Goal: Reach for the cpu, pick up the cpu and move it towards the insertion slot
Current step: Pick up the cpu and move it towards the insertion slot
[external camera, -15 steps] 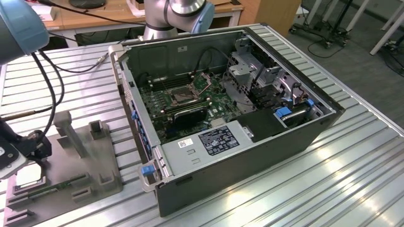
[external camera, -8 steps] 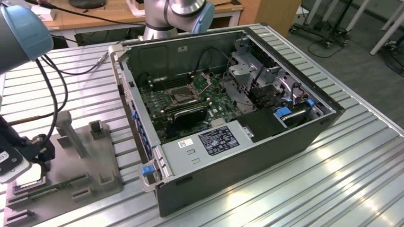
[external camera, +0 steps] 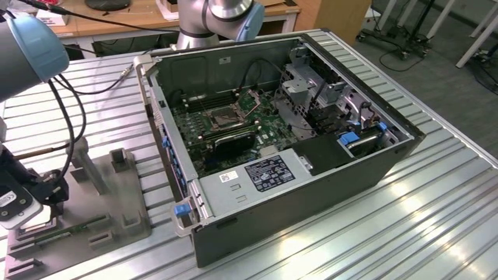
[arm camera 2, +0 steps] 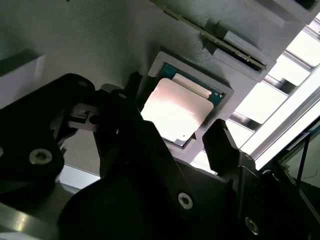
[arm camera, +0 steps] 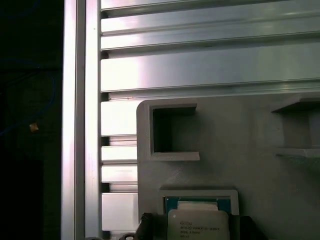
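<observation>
While the slatted table [external camera: 435, 192] carries the computer case [external camera: 311, 192] just beside the grey tray [external camera: 116, 201], the gripper [arm camera 2: 175, 106] hangs over the tray, jaws spread wide, holding nothing. Socket [external camera: 221, 118] inside the case, well apart from the tray. Cpu [arm camera 2: 176, 114] flat in a tray recess, between the fingers [arm camera 2: 220, 145].

Cpu [arm camera 2: 176, 111]: small flat square chip with a silvery-white metal lid and a thin teal-green border around it. In both wrist views it lies flat, lid up, seated in a square raised-rim recess of the grey plastic tray [arm camera: 260, 165] (not lifted).

Insertion slot [external camera: 221, 119]: square dark socket in a silvery metal frame. It faces up on the green motherboard [external camera: 269, 140] inside the open black computer case [external camera: 311, 192]. It is well apart from the tray, toward the exterior view's right.
</observation>
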Robot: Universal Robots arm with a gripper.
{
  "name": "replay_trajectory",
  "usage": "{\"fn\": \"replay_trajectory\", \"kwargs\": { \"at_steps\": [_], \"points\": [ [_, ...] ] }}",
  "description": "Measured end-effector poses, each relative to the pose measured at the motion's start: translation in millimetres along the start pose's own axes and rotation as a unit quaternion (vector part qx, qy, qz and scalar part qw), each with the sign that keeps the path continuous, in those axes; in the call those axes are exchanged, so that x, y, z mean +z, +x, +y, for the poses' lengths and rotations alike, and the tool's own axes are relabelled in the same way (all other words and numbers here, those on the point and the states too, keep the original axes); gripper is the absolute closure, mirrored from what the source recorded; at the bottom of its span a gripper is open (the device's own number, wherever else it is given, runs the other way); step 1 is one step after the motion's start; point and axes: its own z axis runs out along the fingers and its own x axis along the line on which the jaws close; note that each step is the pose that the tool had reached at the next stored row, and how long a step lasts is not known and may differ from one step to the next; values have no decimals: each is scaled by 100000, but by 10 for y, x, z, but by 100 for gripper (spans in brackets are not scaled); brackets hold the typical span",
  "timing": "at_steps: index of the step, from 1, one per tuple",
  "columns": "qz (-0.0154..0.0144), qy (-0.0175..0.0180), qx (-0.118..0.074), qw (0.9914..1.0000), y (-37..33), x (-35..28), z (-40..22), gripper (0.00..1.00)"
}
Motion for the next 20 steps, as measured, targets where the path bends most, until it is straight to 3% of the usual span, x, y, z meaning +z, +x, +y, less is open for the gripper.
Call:
{"fn": "replay_trajectory", "kwargs": {
  "at_steps": [1,3,4,7,9,20],
  "points": [
    [1,0,-2,100000,0,0,0,25],
    [2,1,-2,100000,0,0,0,25],
    [-1,-2,-3,100000,0,1,0,32],
    [1,1,-3,100000,0,-10,0,33],
    [9,1,-1,100000,0,-37,2,45],
    [82,1,3,100000,-1,-222,9,45]
  ]
}}
